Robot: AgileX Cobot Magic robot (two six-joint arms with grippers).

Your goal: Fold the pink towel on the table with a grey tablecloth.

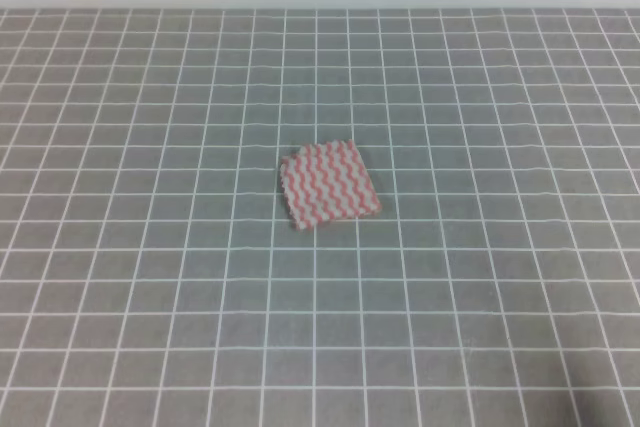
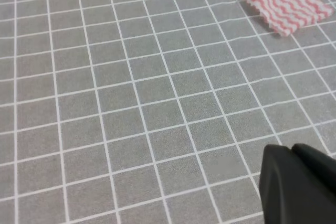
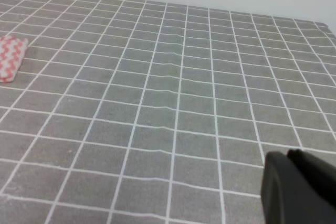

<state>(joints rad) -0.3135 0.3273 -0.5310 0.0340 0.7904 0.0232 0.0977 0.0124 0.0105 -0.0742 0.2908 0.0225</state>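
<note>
Both grippers show only a dark corner, jaws unreadable; pink towel [image 1: 329,185] lies apart, cropped in right view.

In the right wrist view the pink towel [image 3: 11,57] is cut off by the left edge, so only a rounded end shows. Each wrist view catches just a dark corner of its gripper, the left gripper [image 2: 300,184] and the right gripper [image 3: 299,187], cropped at the bottom right, so jaw positions cannot be told. Neither arm appears in the high view.
</note>
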